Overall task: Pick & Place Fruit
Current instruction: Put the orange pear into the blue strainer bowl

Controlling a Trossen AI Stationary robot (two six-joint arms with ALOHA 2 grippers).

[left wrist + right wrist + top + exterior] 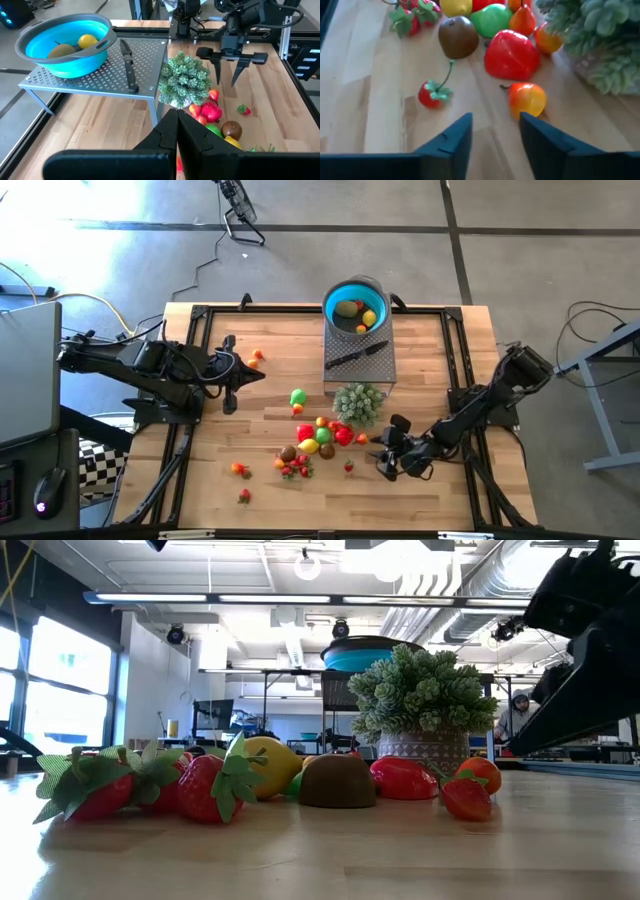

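The right hand (492,132) hovers low over the desk (200,470) toward its right edge, fingers partly apart and holding nothing, with an orange-red fruit (526,99) just beyond them; most of the fruit (322,435) lies clustered near the desk's middle beside a pale green bushy cluster (358,402); a few sit in the blue bowl (340,292) on a metal rack (358,365) at the far edge; the left hand (250,373), closed and empty, waits toward the left edge.

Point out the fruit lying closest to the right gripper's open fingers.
It is the orange-and-yellow fruit, just ahead of the right gripper. The small stemmed red cherry lies farther to the side, and the big red fruit sits beyond it.
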